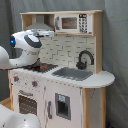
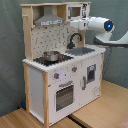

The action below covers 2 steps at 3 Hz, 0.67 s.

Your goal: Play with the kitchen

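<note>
The kitchen (image 1: 65, 95) (image 2: 37, 85) is a tall white and light-wood toy with a tile-patterned back, a grey hood (image 1: 39, 22) (image 2: 48, 20), a black faucet (image 1: 85, 57) (image 2: 75, 39), a sink (image 1: 75, 73) (image 2: 83, 51) and an oven door (image 1: 27, 104) (image 2: 64, 95). A metal pot (image 2: 50, 55) sits on the stove. My gripper (image 1: 48, 33) (image 2: 73, 23) hangs high over the counter, level with the hood's lower edge and in front of the tile-patterned back, above the stove. It holds nothing that I can see.
A toy microwave (image 1: 72, 22) (image 2: 77, 10) fills the top shelf just above the gripper. Red knobs (image 1: 34, 83) (image 2: 56, 76) line the front panel. A grey curtain hangs behind, and the kitchen stands on a wooden table (image 2: 100, 107).
</note>
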### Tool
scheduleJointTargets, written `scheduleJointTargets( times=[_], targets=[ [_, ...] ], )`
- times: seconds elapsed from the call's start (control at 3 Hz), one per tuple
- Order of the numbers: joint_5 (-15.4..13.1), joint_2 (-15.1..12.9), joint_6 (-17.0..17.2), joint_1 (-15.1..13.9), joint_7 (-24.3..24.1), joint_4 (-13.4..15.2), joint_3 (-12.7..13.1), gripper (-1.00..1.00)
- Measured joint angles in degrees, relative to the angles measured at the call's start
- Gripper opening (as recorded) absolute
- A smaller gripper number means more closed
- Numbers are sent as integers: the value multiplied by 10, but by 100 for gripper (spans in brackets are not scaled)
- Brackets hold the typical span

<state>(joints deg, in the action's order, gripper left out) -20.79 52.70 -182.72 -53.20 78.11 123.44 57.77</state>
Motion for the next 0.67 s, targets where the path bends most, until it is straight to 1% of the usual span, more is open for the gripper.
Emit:
scheduleJointTargets(
  times=[0.33, 0.67],
  targets=[
    [0, -45, 0, -13, 16, -30, 7, 100],
    [0, -85, 1, -40, 24, -61, 24, 100]
  ],
)
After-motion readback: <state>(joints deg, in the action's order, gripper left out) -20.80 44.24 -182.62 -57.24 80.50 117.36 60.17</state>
